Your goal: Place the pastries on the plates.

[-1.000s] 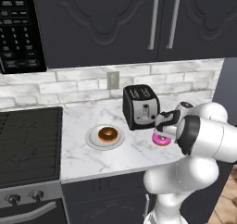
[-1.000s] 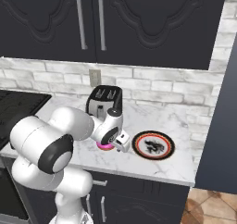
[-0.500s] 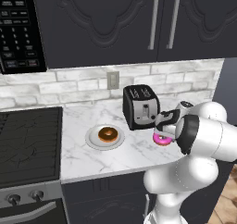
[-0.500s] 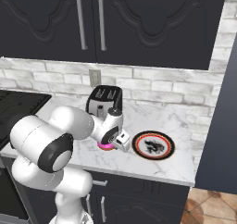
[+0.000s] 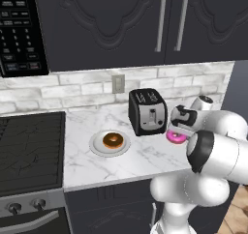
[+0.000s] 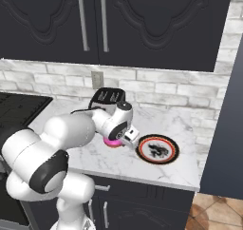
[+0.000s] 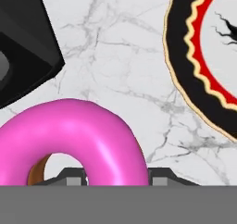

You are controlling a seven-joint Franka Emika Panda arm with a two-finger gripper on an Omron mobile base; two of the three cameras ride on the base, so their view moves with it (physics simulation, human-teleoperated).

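- 2 donuts, 2 plates: the brown-glazed donut (image 5: 113, 140) already lies on the plain pale plate (image 5: 97, 148); the pink donut (image 7: 69, 142) is off its plate, held above the marble counter (image 5: 145, 159).
- Gripper (image 6: 124, 139) has risen with the pink donut, in front of the toaster (image 5: 147, 111). In the hand view 1 side of the ring sits between the 2 dark fingertips (image 7: 161, 175), so I judge the fingers closed on the ring wall.
- Risk 1: the hold is on 1 side of the ring only, so the donut could tilt or swing when carried and slip out.
- Risk 2: soft dough under a pinch may squash or tear; cannot tell how deep the fingers bite.
- Risk 3: the banded plate (image 6: 158, 149) lies near, to the right, with a raised rim; a low carry could catch the rim and shove the plate.
- Risk 4: the toaster stands just behind the donut; a lift that swings back could bump it.
- Pink donut: glossy bright pink frosting, smooth, with tan dough showing inside the hole; no visible damage.
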